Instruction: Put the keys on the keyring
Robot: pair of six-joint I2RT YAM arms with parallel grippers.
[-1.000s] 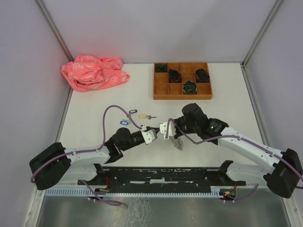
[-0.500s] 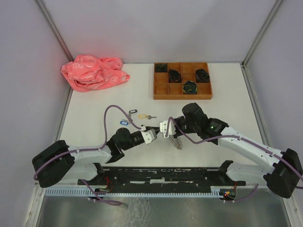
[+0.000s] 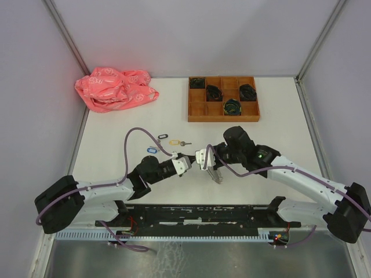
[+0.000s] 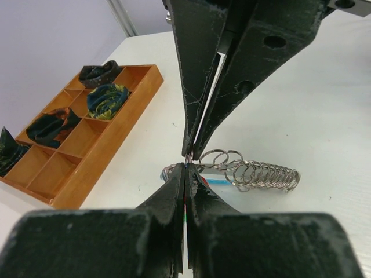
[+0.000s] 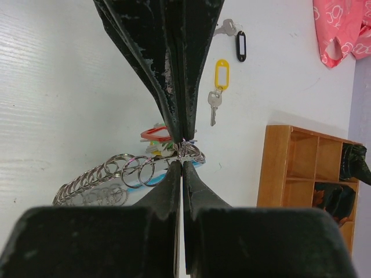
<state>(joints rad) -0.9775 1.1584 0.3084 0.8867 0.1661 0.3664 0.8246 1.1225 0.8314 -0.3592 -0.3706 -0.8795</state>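
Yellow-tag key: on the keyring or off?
Off. The yellow-tag key lies loose on the table, clearly apart from the keyring.

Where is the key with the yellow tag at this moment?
The key with the yellow tag lies left of centre in the top view, just right of the black tag, on the near side of the wooden tray.

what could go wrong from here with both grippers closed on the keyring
1. The left gripper and right gripper each pinch the keyring with only their very fingertips. If they pull apart or twist, it may slip free and drop.
2. The two grippers sit almost tip to tip, so a small sideways correction could knock them together.
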